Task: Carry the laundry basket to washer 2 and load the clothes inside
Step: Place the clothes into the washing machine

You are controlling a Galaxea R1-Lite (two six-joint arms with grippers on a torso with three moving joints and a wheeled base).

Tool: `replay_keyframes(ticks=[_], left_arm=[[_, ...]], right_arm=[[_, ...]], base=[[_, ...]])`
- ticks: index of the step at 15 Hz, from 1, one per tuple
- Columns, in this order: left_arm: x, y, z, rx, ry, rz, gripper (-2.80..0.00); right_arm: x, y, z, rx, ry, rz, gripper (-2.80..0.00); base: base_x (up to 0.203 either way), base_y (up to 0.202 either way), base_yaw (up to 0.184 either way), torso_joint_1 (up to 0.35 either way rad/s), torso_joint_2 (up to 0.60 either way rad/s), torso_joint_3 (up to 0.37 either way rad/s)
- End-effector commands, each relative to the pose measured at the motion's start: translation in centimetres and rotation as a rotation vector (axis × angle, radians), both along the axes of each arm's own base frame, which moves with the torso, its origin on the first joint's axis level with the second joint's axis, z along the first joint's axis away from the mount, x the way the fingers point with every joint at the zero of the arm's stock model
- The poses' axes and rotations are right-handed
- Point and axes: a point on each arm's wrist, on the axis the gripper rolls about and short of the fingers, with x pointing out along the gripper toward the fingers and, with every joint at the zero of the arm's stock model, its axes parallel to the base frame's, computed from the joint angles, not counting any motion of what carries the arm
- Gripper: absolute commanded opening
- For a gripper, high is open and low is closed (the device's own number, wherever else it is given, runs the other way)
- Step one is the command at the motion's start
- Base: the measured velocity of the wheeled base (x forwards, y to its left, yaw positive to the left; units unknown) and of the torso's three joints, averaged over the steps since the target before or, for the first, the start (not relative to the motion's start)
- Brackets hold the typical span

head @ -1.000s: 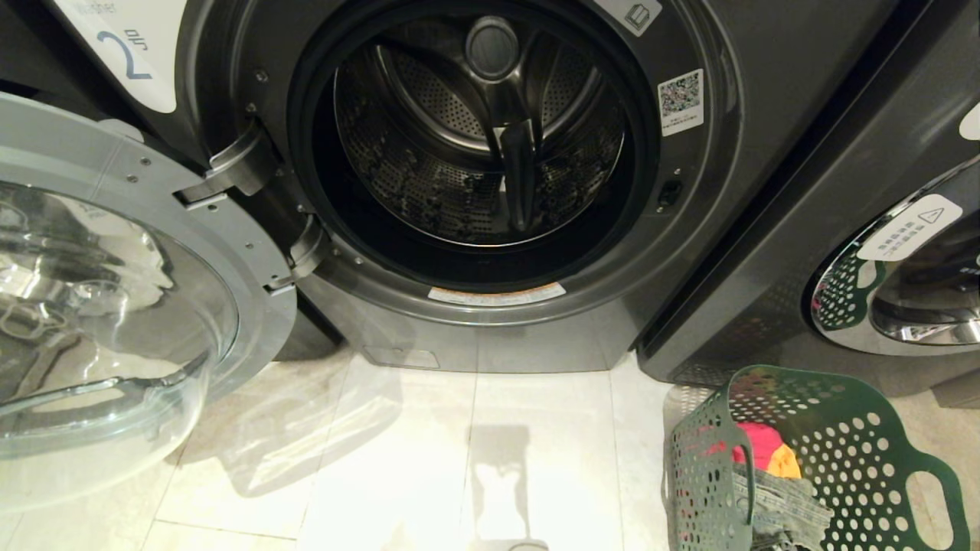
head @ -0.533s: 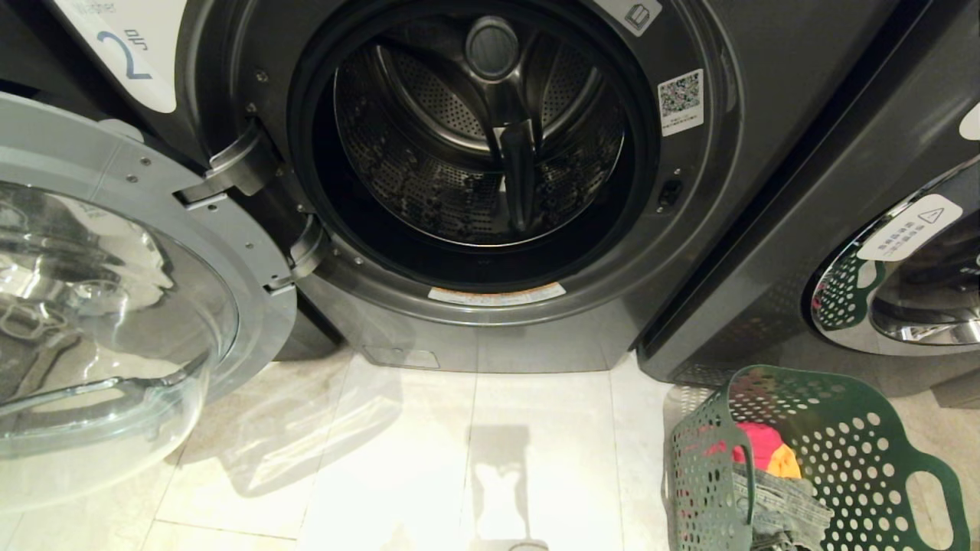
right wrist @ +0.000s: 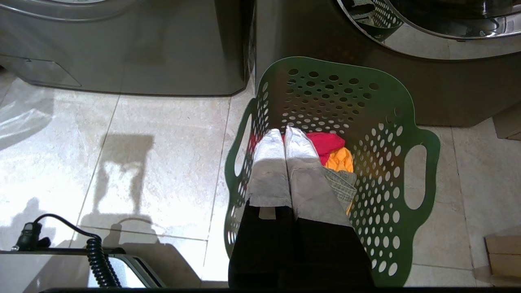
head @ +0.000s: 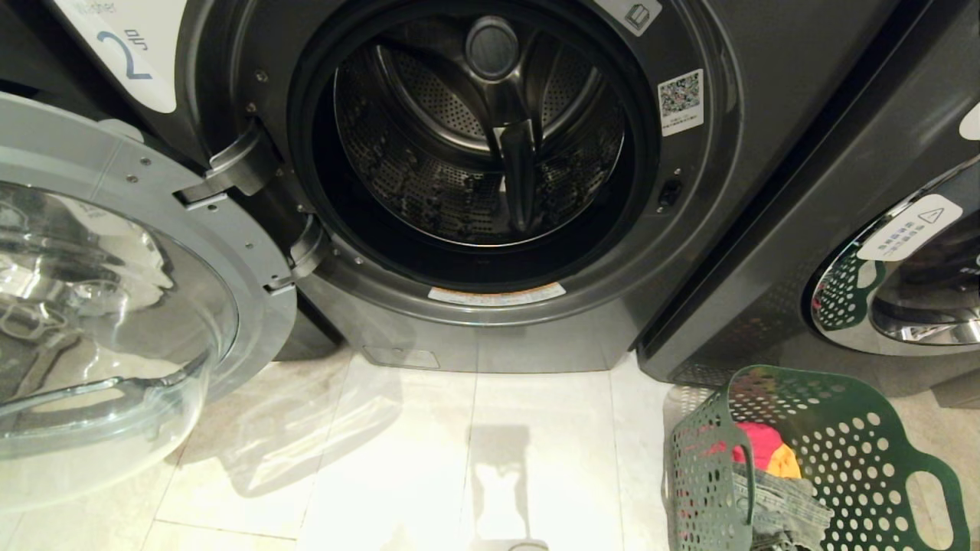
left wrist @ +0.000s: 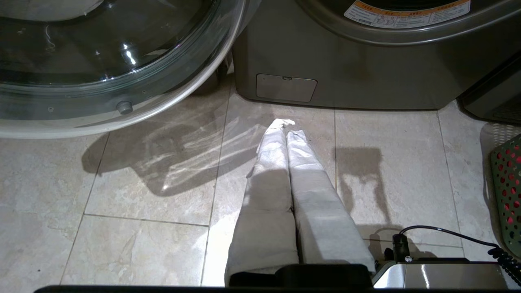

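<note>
Since the laundry basket (head: 811, 467) sits on the floor (head: 459, 459) just beside washer 2 (head: 490, 153), on the robot's right, the carrying part looks done & the job now is to grab clothes. The washer's door (head: 115, 291) hangs wide open to the left & the drum (head: 482, 145) looks bare, so nothing is loaded yet. The clothes (right wrist: 333, 156) lie at the bottom of the basket: red, orange-yellow & a bit of denim.

Right gripper (right wrist: 285, 132) hangs over the basket w/ both fingers pressed together, holding nothing. Left gripper (left wrist: 286, 123) is pinched closed too, over bare floor in front of the washer.

To do it well, I think the right one should spread its fingers first, go straight down in the middle away from the basket wall, pinch the top cloth deep, then lift high enough to clear the rim before swinging to the drum.
</note>
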Motion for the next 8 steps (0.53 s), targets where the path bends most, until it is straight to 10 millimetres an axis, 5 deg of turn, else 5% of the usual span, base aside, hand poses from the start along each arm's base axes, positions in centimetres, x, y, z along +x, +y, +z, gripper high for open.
replay_keyframes(ticks=[1,8], left_arm=[[0.07,0.00,-0.31,0.002,0.014,0.000,-2.80],[0.08,0.00,-0.29,-0.002,0.010,0.001,-2.80]], right_arm=[[-0.01,0.00,0.00,-0.001,-0.001,0.000,-2.80],[-0.01,0.00,0.00,-0.001,-0.001,-0.001,-2.80]], base=[[0.000,0.000,0.000,0.000,0.00,0.000],[0.000,0.000,0.000,0.000,0.00,0.000]])
